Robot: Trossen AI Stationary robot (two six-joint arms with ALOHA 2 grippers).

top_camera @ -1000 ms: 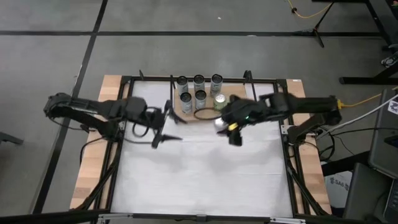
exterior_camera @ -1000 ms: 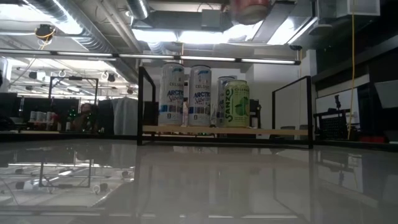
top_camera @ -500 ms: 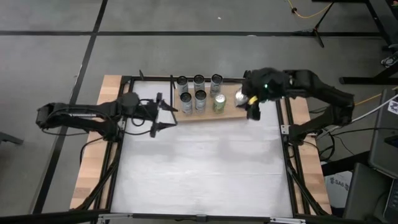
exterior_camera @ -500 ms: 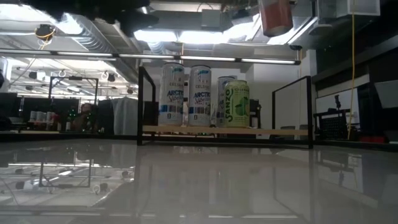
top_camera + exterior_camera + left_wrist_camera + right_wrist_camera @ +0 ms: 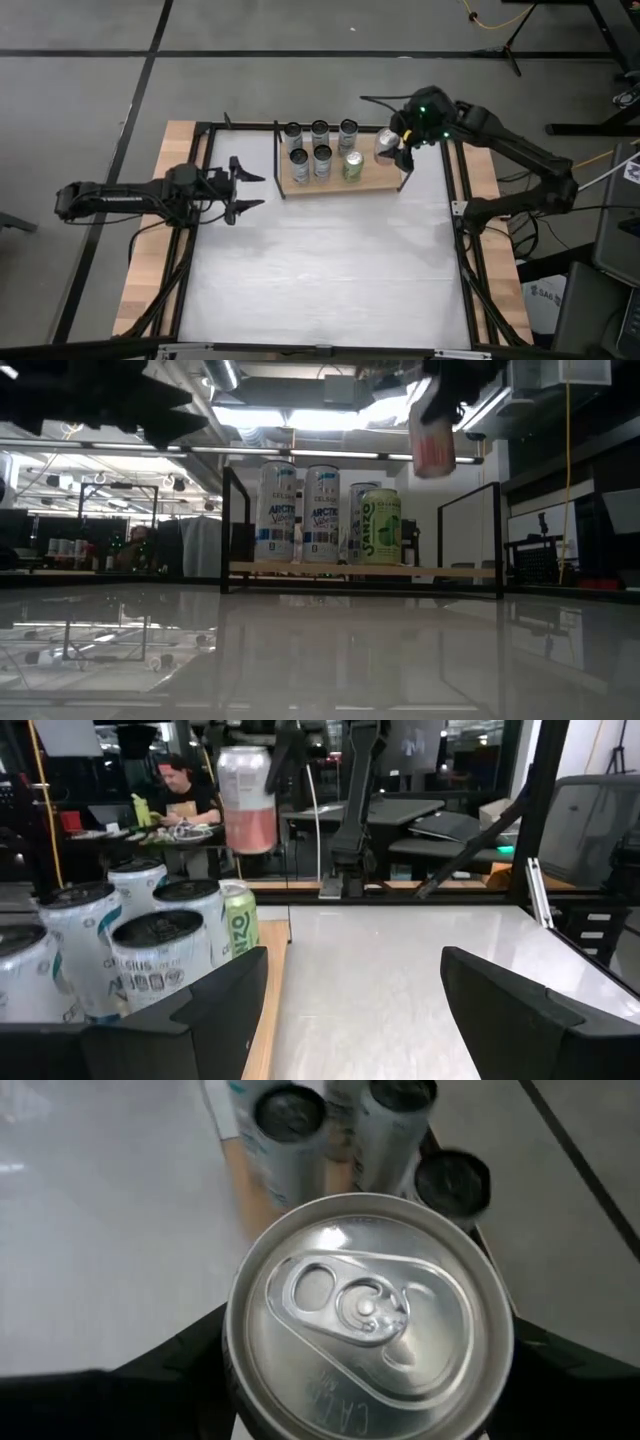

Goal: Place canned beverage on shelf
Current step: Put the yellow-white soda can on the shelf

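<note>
The shelf, a light-wood board (image 5: 378, 181) with black wire uprights, lies at the table's far side and also shows in the low view (image 5: 440, 569). Several tall white cans (image 5: 320, 129) and a green can (image 5: 353, 164) stand on its left and middle parts. My right gripper (image 5: 397, 147) is shut on a silver-topped pink can (image 5: 432, 438), held in the air over the shelf's right end. The can also shows in the left wrist view (image 5: 246, 800). My left gripper (image 5: 243, 185) is open and empty, left of the shelf. My right gripper pinches the can between its two fingers (image 5: 170, 1365) on opposite sides of the upper side wall (image 5: 236, 1385), just under the top rim. The fingers come from above, slanting down. The can hangs nearly upright, lid up, clear of the shelf and the other cans.
The shelf's right end (image 5: 392, 178), beside the green can, is bare. The wire uprights (image 5: 498, 540) rise at both shelf ends. The white tabletop (image 5: 320, 270) spreads in front of the shelf, inside a black frame (image 5: 462, 250). A person (image 5: 185, 788) sits in the room beyond.
My right gripper has carried the can from in front of the shelf toward the table's far right, and now holds it over the shelf's right end. My left gripper has drawn back toward the table's left edge, away from the shelf.
</note>
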